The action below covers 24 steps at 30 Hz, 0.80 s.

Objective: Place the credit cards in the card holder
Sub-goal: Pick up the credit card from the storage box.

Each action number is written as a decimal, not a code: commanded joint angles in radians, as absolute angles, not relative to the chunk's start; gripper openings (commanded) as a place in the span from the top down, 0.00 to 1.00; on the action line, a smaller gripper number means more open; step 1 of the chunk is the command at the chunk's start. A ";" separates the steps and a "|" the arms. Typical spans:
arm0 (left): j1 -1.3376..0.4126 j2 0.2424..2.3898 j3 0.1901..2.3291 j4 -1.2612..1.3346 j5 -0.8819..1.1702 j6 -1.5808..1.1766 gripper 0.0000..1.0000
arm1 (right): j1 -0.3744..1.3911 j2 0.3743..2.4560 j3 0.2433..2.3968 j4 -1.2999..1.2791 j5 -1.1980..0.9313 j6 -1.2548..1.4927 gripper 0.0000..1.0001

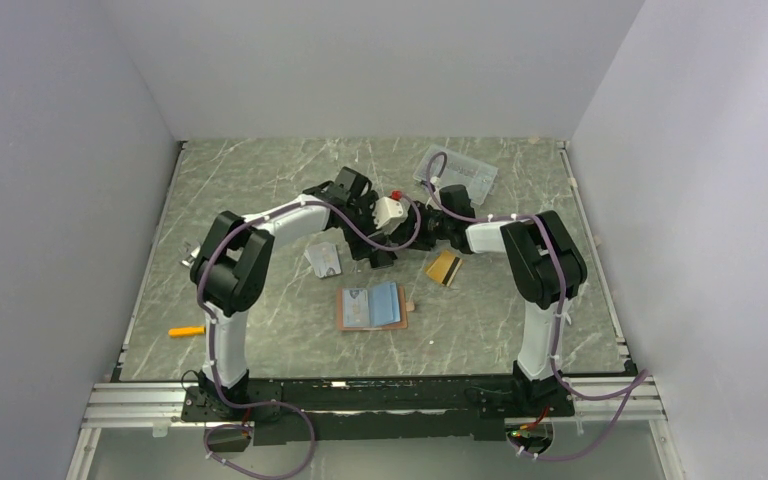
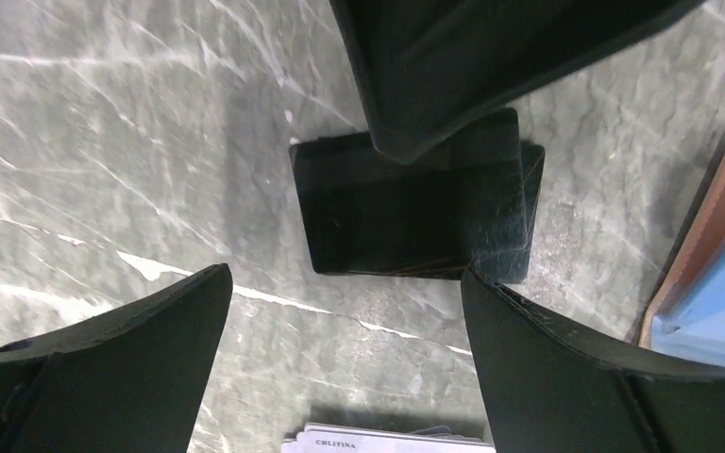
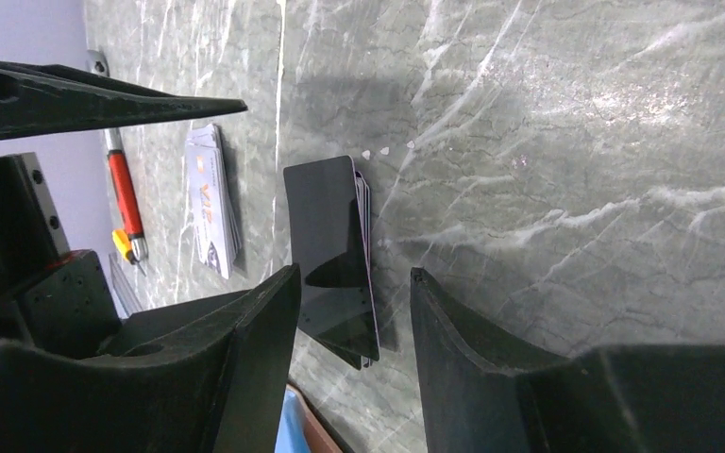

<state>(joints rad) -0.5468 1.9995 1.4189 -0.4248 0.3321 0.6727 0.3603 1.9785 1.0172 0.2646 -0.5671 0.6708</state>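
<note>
Two grippers meet over the middle of the table, both above a black stack of thin glossy cards lying flat on the marble. The left gripper has its fingers spread as wide as they go and grips nothing; the stack's near edge lies in the gap between them. The right gripper stands part-way open, one finger on each side of the stack's end, with bare table showing between the stack and one finger, so nothing is clamped. The card holder lies open and flat nearer the arm bases, tan leather at its edges and blue-grey pockets facing up, near the black stack. An orange-gold card lies on the table to the right of the grippers, apart from the holder, and silver-grey cards lie to their left — also outside it. An orange-handled tool rests near the table's left edge.
</note>
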 commanded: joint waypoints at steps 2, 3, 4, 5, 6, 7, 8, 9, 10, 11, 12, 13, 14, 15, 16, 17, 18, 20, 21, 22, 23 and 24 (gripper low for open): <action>-0.550 1.997 1.488 -0.403 0.370 0.698 0.02 | 0.357 2.027 0.985 0.213 -0.552 0.659 0.50; -0.552 1.996 1.488 -0.403 0.369 0.699 0.02 | 0.357 2.031 0.984 0.219 -0.554 0.663 0.50; -0.553 1.998 1.488 -0.402 0.362 0.703 0.02 | 0.357 2.034 0.983 0.225 -0.558 0.667 0.50; -0.556 2.001 1.487 -0.402 0.352 0.709 0.02 | 0.357 2.039 0.982 0.232 -0.562 0.672 0.50; -0.558 2.006 1.484 -0.402 0.345 0.718 0.02 | 0.357 2.043 0.980 0.237 -0.567 0.679 0.50; -0.560 2.010 1.480 -0.398 0.336 0.721 0.02 | 0.357 2.046 0.978 0.245 -0.571 0.681 0.51; -0.561 2.012 1.484 -0.407 0.334 0.725 0.02 | 0.358 2.049 0.973 0.251 -0.573 0.686 0.50; -0.561 2.011 1.485 -0.417 0.336 0.731 0.02 | 0.357 2.051 0.968 0.257 -0.576 0.690 0.50; -0.562 2.008 1.479 -0.413 0.333 0.737 0.01 | 0.355 2.053 0.964 0.261 -0.579 0.694 0.50; -0.565 2.004 1.474 -0.414 0.329 0.749 0.01 | 0.355 2.055 0.962 0.266 -0.582 0.697 0.51; -0.571 2.000 1.466 -0.410 0.317 0.764 0.01 | 0.353 2.059 0.961 0.271 -0.584 0.700 0.51; -0.577 1.998 1.459 -0.406 0.302 0.781 0.01 | 0.352 2.062 0.960 0.275 -0.587 0.705 0.51; -0.581 1.997 1.455 -0.400 0.288 0.789 0.01 | 0.351 2.066 0.957 0.283 -0.591 0.710 0.51; -0.583 2.000 1.454 -0.398 0.281 0.795 0.01 | 0.349 2.067 0.956 0.287 -0.594 0.715 0.51; -0.586 2.005 1.459 -0.401 0.274 0.795 0.01 | 0.348 2.069 0.955 0.293 -0.596 0.720 0.51; -0.588 2.012 1.465 -0.402 0.262 0.791 0.01 | 0.346 2.071 0.954 0.295 -0.599 0.723 0.52; -0.591 2.021 1.475 -0.408 0.254 0.791 0.01 | 0.345 2.072 0.954 0.298 -0.601 0.726 0.52; -0.597 2.036 1.492 -0.417 0.238 0.789 0.01 | 0.344 2.074 0.950 0.307 -0.604 0.731 0.53; -0.601 2.041 1.495 -0.417 0.226 0.791 0.01 | 0.344 2.074 0.946 0.310 -0.607 0.735 0.53; -0.607 2.044 1.494 -0.414 0.214 0.795 0.01 | 0.343 2.075 0.943 0.314 -0.607 0.737 0.53; -0.610 2.047 1.494 -0.412 0.205 0.798 0.01 | 0.341 2.078 0.940 0.318 -0.610 0.739 0.53; -0.612 2.049 1.494 -0.413 0.200 0.800 0.01 | 0.340 2.079 0.938 0.321 -0.612 0.741 0.54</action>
<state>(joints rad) -0.5972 2.0293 1.4612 -0.4149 0.2405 0.7708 0.3420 2.0220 0.9848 0.3954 -0.6498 0.7551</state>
